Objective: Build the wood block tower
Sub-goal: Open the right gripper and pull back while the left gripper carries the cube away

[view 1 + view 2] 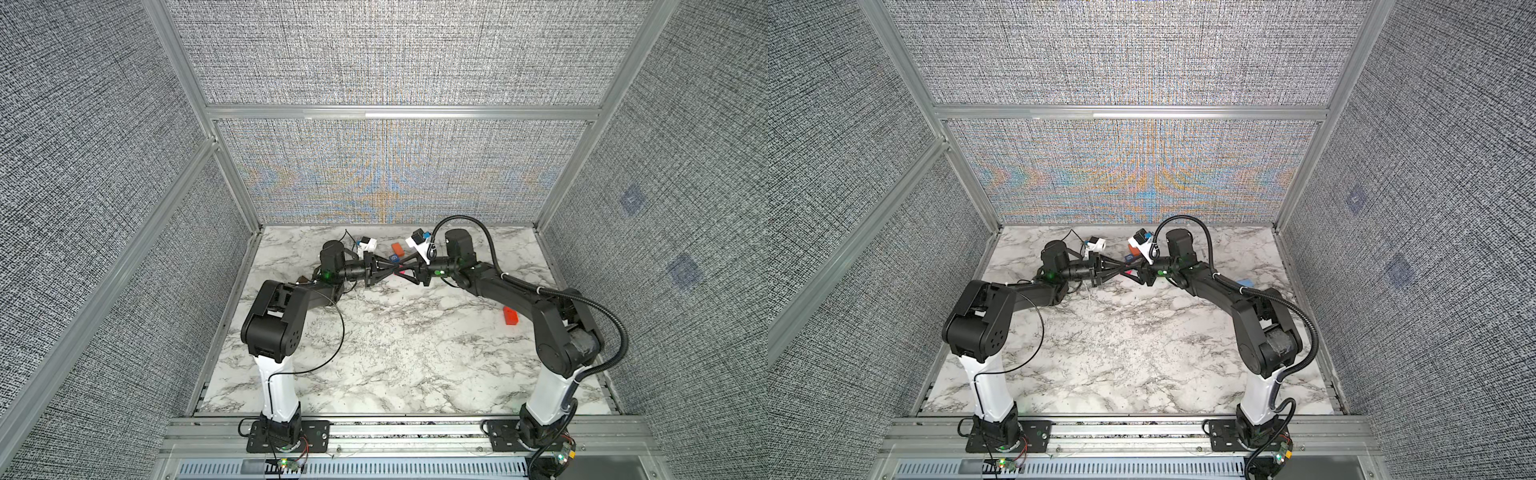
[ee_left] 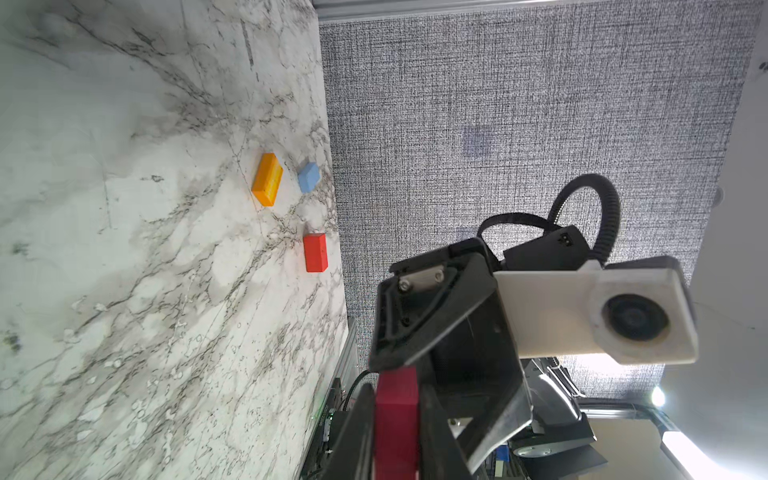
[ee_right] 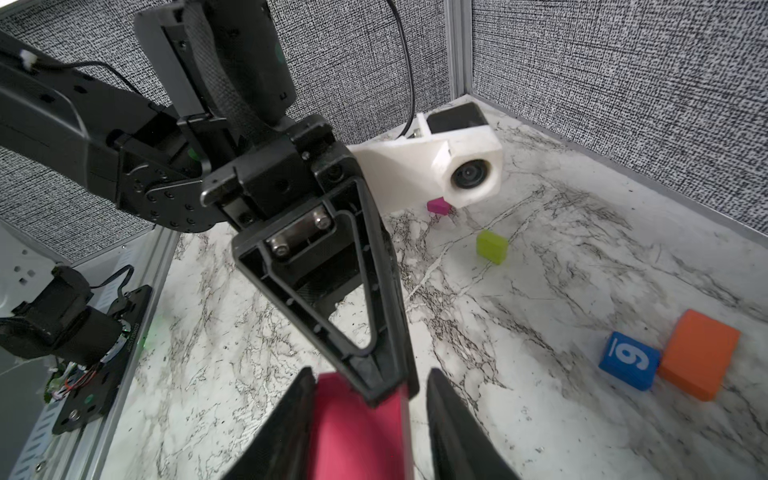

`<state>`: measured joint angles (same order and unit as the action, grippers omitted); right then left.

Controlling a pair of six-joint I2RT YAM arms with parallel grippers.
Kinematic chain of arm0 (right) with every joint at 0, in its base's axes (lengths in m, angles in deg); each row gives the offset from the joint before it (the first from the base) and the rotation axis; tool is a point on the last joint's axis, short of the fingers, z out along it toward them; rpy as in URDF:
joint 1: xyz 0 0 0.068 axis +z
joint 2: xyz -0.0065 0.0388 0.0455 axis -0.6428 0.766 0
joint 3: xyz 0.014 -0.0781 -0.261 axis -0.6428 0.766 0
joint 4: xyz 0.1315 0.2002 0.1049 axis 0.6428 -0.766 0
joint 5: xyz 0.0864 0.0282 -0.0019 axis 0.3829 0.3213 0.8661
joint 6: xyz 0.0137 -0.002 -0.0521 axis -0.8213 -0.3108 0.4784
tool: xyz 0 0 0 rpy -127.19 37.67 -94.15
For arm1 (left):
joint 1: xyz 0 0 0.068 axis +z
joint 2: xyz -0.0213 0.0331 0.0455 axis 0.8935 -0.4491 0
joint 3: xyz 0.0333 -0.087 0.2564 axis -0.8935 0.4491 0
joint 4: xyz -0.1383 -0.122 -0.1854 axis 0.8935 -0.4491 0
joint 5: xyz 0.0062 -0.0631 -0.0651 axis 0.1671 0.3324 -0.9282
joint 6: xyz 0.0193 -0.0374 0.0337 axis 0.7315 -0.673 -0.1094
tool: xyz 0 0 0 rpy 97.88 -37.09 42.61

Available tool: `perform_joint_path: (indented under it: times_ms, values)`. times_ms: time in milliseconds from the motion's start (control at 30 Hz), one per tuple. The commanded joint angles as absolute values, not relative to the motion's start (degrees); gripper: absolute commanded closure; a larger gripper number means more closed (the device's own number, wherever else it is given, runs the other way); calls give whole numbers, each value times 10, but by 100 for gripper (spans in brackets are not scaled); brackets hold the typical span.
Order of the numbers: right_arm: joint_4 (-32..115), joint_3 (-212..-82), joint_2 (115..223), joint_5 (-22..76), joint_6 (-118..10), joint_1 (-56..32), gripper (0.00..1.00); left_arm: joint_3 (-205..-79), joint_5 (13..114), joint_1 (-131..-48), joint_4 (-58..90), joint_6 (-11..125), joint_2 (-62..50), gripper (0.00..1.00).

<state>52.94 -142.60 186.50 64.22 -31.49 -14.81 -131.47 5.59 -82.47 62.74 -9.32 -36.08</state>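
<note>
Crimson block (image 3: pixel 353 432) fills the foreground of the right wrist view. It is held off the table (image 1: pixel 395 353), pinched at its end by the left gripper (image 2: pixel 395 392), whose jaws are clamped tight on it. The right gripper (image 1: pixel 402 272) straddles the same block from the opposite side. One of its fingers (image 3: pixel 291 415) lies against the block and the other stands clear, with marble showing in the gap, so this gripper is released. In both top views the two tips meet nose to nose, just on the near side of the blue numbered cube (image 1: pixel 392 258).

An orange slab (image 3: pixel 698 353) lies against that cube. Only the right wrist view shows the lime block (image 3: pixel 492 246) and a magenta block (image 3: pixel 438 205), both well beyond the cube. Only the left wrist view shows the yellow brick (image 2: pixel 267 178). Next to it are a light blue cube (image 2: pixel 308 177) and a red brick (image 2: pixel 315 252), each of which shows in just one top view, far from the numbered cube by the right arm.
</note>
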Motion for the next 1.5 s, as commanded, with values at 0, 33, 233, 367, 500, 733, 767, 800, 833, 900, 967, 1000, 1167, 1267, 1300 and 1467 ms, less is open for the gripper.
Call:
perform_joint_path:
  times_ms: [0, 33, 233, 367, 500, 733, 767, 800, 833, 900, 967, 1000, 1167, 1267, 1300, 1467]
  values:
    - [528, -1432, 1864, 642, -312, -149, 46, -1326, 40, -822, 649, -85, -369, 95]
    - [527, -1431, 1864, 642, -311, -149, 42, -1329, 40, -822, 647, -85, -371, 95]
    - [545, -1415, 1859, 651, -321, -160, 30, -1348, 45, -817, 513, 5, -359, 97]
    - [585, -1383, 1842, 659, -351, -178, 28, -1439, 152, -820, 34, 333, -307, 96]
    - [601, -1354, 1819, 639, -383, -197, 28, -1513, 287, -826, -195, 459, -301, 97]
    - [546, -1327, 1767, 522, -460, -213, 28, -1584, 529, -876, -350, 524, -313, 98]
    - [530, -1330, 1761, 499, -469, -213, 28, -1594, 569, -887, -364, 527, -316, 98]
    - [516, -1335, 1760, 483, -479, -213, 28, -1603, 599, -895, -374, 528, -320, 98]
    - [503, -1338, 1758, 468, -493, -214, 28, -1612, 630, -905, -383, 528, -324, 98]
    - [482, -1343, 1760, 439, -521, -217, 28, -1627, 677, -921, -394, 527, -333, 98]
    - [470, -1346, 1767, 424, -550, -219, 28, -1635, 710, -932, -398, 521, -340, 98]
    - [463, -1349, 1774, 420, -562, -219, 28, -1636, 721, -937, -394, 517, -343, 98]
    - [415, -1378, 1800, 376, -596, -220, 28, -1641, 764, -952, -380, 499, -365, 100]
    - [408, -1380, 1806, 360, -600, -220, 27, -1643, 784, -957, -375, 490, -372, 100]
    - [408, -1380, 1808, 358, -600, -221, 27, -1644, 788, -957, -373, 486, -390, 100]
    - [405, -1382, 1818, 352, -602, -222, 26, -1631, 816, -958, -349, 453, -396, 100]
